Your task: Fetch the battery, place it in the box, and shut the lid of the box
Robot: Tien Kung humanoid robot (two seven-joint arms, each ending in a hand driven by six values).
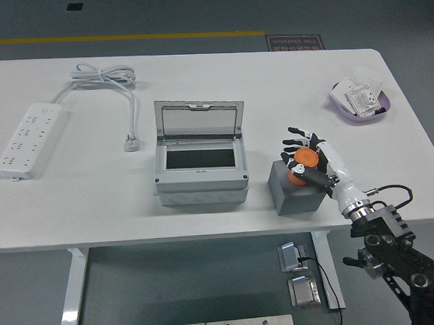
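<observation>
1. The right hand [308,161] reaches in from the lower right corner on a black arm and sits over a grey block [295,190] on the white bench [200,77].
2. Its fingers are curled around an orange battery [301,164], grasping it; the dark fingertips [294,133] point left, toward the box.
3. The battery is on top of the grey block or just above it; I cannot tell whether it touches the block.
4. The grey block stands near the bench's near edge, just to the right of the box [200,165].
5. The box is a grey enclosure near the bench's middle, with a dark rectangular opening facing up.
6. Its lid [198,118] is a clear panel in a grey frame, raised and standing up at the far side of the box, so the box is open.
7. A white power strip [31,138] lies at the far left of the bench, and its white cable [103,76] is bundled toward the far edge, with the plug [132,142] lying left of the box.
8. A pale purple tray [360,103] sits at the far right of the bench, well apart from the hand, holding small white items that are too small to identify.
9. The left arm does not show.
</observation>
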